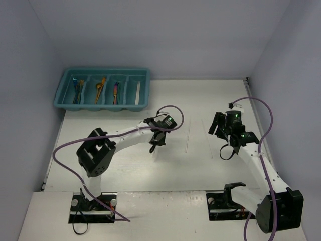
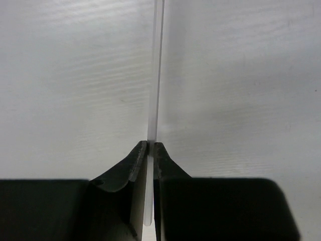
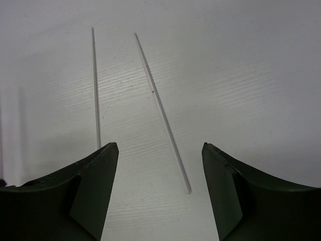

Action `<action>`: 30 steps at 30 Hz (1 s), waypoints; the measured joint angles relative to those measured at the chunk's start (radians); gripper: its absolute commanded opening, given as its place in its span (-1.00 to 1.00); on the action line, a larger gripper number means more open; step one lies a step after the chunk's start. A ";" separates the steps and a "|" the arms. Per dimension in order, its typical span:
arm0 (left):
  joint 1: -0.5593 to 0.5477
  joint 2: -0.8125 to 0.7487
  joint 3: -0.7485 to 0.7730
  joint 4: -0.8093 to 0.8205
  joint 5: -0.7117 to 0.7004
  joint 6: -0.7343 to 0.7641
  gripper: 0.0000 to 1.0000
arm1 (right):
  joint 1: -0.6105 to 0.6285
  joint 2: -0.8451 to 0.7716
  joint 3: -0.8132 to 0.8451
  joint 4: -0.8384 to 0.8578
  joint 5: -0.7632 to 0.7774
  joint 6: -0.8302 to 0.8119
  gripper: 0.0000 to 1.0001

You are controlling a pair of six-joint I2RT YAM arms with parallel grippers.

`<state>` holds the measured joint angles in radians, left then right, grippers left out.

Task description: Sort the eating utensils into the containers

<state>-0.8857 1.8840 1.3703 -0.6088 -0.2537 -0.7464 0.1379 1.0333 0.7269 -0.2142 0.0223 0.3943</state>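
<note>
Pinches a pale stick point(image 2: 156, 75) in the left gripper point(image 2: 150, 145), long axis straight ahead of the jaws. Needs carrying far-left to the tray point(image 1: 100, 106), nearer this arm. Holds the right gripper point(image 3: 159, 145) spread wide above two more sticks point(image 3: 163, 113) on the table point(image 3: 251, 75).

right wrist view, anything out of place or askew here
Yes: the left pale stick and the right pale stick lie loose on the table, the right one slanted away, before the open right gripper.

Tray point(image 1: 103, 72) far left, utensils point(image 1: 100, 89) inside, two sticks point(image 3: 160, 105) side by side
</note>
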 measured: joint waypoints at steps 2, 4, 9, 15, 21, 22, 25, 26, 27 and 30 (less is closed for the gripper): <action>0.040 -0.050 0.017 -0.034 -0.009 0.053 -1.00 | 0.000 0.005 0.000 0.000 0.000 0.000 0.30; 0.102 -0.090 0.067 -0.062 -0.001 0.114 -1.00 | 0.000 0.011 0.000 0.000 0.000 0.000 0.30; 0.319 -0.107 0.281 -0.064 0.029 0.271 -1.00 | 0.000 0.031 0.000 0.000 0.000 0.000 0.29; 0.524 0.068 0.575 -0.088 0.106 0.421 -1.00 | 0.000 0.061 0.000 0.001 0.000 0.000 0.29; 0.606 0.363 0.859 -0.086 0.190 0.520 -0.96 | 0.000 0.099 0.000 0.001 0.011 0.001 0.29; 0.612 0.405 0.900 -0.104 0.201 0.532 -0.96 | 0.000 0.105 0.000 0.000 0.016 0.001 0.29; 0.615 0.500 0.990 -0.112 0.225 0.554 -0.86 | 0.000 0.128 0.000 0.001 0.023 0.002 0.29; 0.615 0.515 1.004 -0.115 0.234 0.557 -0.81 | 0.000 0.136 0.000 0.001 0.024 0.003 0.29; 0.615 0.530 1.019 -0.118 0.244 0.560 -0.76 | 0.000 0.144 0.000 0.001 0.025 0.004 0.29; 0.613 0.542 1.035 -0.123 0.267 0.562 -0.48 | 0.000 0.164 0.000 0.001 0.027 0.005 0.29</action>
<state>-0.2723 2.4256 2.4053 -0.7314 0.0133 -0.1839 0.1379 1.1973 0.7269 -0.2136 0.0493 0.3994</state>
